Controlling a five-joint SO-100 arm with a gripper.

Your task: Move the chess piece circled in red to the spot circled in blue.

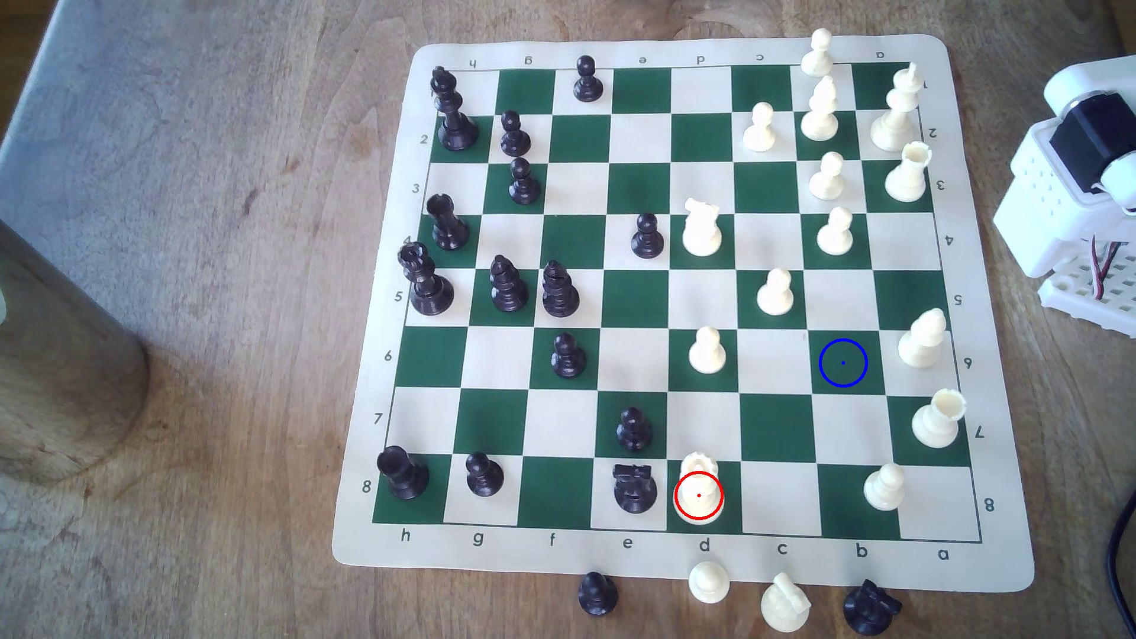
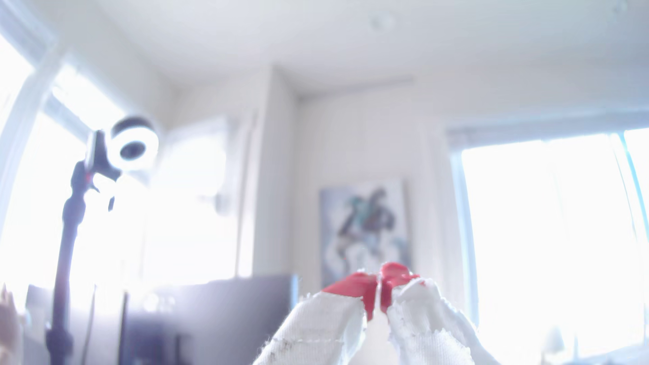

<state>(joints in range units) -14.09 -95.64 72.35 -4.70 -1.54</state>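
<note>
Here the end effector is closed, red fingertips touching, empty.

obscured and truncated items

arm base cut off by the exterior view's right edge; metal cylinder cut by its left edge. wrist view blurred and overexposed: wall picture unreadable, gripper cut off below, its red-tipped jaws nearly touching.

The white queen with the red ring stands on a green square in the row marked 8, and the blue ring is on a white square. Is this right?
Not quite. The exterior view shows the blue ring on a green square, not white. The queen does stand on green in row 8.
</note>
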